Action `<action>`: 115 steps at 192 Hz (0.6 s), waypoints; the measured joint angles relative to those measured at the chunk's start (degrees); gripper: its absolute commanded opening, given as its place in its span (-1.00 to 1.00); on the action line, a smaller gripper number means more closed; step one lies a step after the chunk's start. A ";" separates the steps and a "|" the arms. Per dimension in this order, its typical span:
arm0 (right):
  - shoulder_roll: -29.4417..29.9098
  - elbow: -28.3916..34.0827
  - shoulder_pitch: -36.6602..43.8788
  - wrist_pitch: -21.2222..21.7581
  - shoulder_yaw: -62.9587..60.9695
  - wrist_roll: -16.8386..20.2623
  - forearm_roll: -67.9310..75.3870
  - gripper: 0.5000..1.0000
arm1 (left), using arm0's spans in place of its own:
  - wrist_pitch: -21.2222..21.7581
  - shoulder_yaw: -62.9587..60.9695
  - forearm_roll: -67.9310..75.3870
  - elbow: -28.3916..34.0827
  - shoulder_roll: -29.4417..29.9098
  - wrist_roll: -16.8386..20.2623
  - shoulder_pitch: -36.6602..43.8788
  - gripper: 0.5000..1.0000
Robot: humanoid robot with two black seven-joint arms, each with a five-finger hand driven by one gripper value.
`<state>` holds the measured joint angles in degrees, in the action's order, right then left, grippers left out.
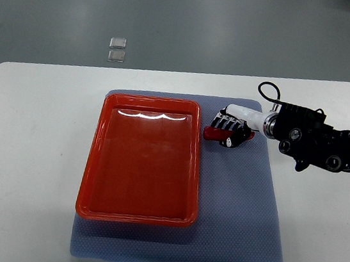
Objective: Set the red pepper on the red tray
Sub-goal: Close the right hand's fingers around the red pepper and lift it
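Red pepper (215,135) gripped by right hand (230,129) – fingers curled round it, seemingly just above the blue mat (243,204), right beside red tray (91,178), white desk (24,150) underneath

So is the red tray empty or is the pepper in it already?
Empty. The red tray shows only bare floor. The red pepper is outside, beside its right rim, in the right hand, over the blue mat.
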<state>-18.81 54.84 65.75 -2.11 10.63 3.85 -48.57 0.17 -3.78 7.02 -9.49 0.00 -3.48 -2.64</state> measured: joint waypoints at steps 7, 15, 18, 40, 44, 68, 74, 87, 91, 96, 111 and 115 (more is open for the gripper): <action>0.00 -0.02 0.00 -0.10 0.04 0.01 -0.04 -1.00 | 0.00 0.00 0.00 0.00 0.00 0.00 0.00 1.00; -0.05 -0.05 0.00 -0.26 0.07 0.02 -0.08 -1.00 | 0.00 0.00 0.00 0.00 0.00 0.00 0.00 1.00; -0.08 -0.07 0.00 -0.31 0.07 0.02 -0.09 -1.00 | 0.00 0.00 0.00 0.00 0.00 0.00 0.00 1.00; -0.71 -0.12 0.40 -0.63 0.08 0.03 -0.15 -1.00 | 0.00 0.00 0.00 0.00 0.00 0.00 0.00 1.00; -0.90 -0.12 0.51 -0.64 0.08 0.03 -0.15 -1.00 | 0.00 0.00 0.00 0.01 0.00 0.00 0.00 1.00; -2.59 0.40 1.79 -0.29 -0.34 0.03 0.14 -1.00 | 0.01 0.00 0.00 0.09 0.00 0.00 0.00 1.00; -3.09 0.74 2.53 -0.19 -0.43 0.03 0.29 -1.00 | 0.01 0.00 0.00 0.12 0.00 0.00 0.00 1.00; -4.27 2.04 4.36 0.03 -0.52 0.03 0.64 -1.00 | 0.02 0.00 0.00 0.16 0.00 0.00 0.04 1.00; -4.62 2.43 4.94 0.12 -0.52 0.03 0.71 -1.00 | 0.02 0.00 0.00 0.17 0.00 0.00 0.05 1.00; -5.05 2.91 5.73 0.26 -0.55 0.03 0.78 -1.00 | 0.02 0.00 0.00 0.17 0.00 0.00 0.08 1.00; -5.94 4.56 8.38 1.01 -0.55 0.00 1.01 -1.00 | 0.02 0.00 0.00 0.18 0.00 0.00 0.09 1.00; -6.08 4.96 9.10 1.21 -0.55 -0.01 1.15 -1.00 | 0.02 0.00 0.00 0.18 0.00 0.00 0.09 1.00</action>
<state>-24.89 59.80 74.85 -0.90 10.08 3.84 -47.42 0.19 -3.78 7.03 -9.31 0.00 -3.48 -2.55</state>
